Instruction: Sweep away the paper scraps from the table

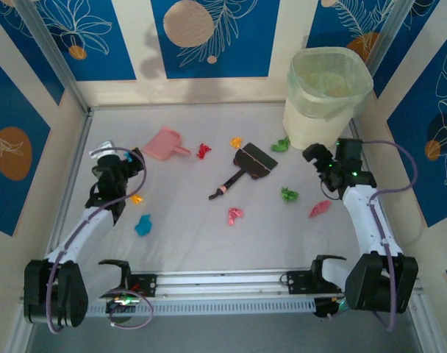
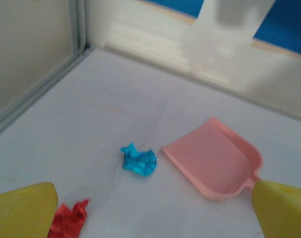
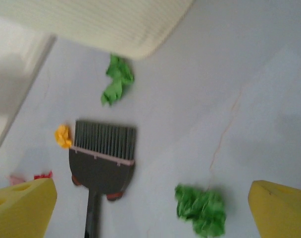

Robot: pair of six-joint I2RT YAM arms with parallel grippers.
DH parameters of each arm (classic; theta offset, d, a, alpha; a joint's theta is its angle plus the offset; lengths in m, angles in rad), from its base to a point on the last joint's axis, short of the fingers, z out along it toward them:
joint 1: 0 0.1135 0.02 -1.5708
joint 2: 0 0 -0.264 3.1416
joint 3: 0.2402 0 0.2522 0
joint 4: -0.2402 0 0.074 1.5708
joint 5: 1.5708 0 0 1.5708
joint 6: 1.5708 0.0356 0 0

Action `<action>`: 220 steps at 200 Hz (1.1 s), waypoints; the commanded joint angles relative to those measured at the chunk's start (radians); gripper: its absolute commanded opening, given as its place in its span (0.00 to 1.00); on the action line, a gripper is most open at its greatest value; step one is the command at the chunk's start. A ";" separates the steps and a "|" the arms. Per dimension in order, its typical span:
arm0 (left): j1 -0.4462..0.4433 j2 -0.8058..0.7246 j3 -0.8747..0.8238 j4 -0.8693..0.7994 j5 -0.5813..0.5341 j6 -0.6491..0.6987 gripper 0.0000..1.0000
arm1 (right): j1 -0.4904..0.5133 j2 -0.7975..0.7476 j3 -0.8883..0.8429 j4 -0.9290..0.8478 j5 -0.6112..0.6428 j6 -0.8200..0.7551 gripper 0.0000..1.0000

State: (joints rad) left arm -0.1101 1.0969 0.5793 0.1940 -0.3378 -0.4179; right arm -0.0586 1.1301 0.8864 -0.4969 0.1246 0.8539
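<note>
**Yellow fingers apart on both arms, tools not yet picked up**

Closest to the left wrist camera are the two yellow fingers (image 2: 22,210) of the left gripper (image 2: 153,213); they stand wide apart and hold nothing. Ahead of them the pink dustpan (image 2: 210,161) lies flat at about one o'clock, a blue scrap (image 2: 139,159) at twelve, and a red scrap (image 2: 69,220) just beside the finger at nine. The right gripper (image 3: 150,208) has its fingers apart too, and empty. The black brush (image 3: 103,158) lies at eleven o'clock from them, bristles toward the cream bin (image 3: 106,25), and a green scrap (image 3: 200,210) lies on the surface (image 3: 229,74) toward three.

From above, the paper scraps (image 1: 235,215) are spread over the white surface from nine o'clock to three o'clock, none in the dustpan. So I judge the sweeping is not begun: this is the step of taking the tools. The next move calls for the right fingers to close on the brush handle and the left ones on the short dustpan handle. Both lie low and flat, so the approach must come down close to the surface.
</note>
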 commanded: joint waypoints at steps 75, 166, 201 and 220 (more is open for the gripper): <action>-0.493 0.320 0.247 -0.181 0.185 0.023 1.00 | 0.481 0.221 0.113 -0.227 0.129 0.229 0.94; -0.622 0.788 0.834 -0.685 0.390 0.347 0.93 | 0.474 0.094 0.053 -0.330 0.214 0.200 0.92; -0.670 0.967 1.059 -0.803 0.328 0.355 0.91 | 0.441 -0.008 -0.002 -0.336 0.215 0.171 0.90; -0.674 1.046 1.163 -0.868 0.306 0.363 0.91 | 0.427 -0.047 -0.021 -0.340 0.219 0.155 0.90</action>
State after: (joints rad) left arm -0.7704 2.0682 1.6245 -0.5190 0.0101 -0.0944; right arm 0.3847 1.1271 0.8982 -0.8017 0.3164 1.0351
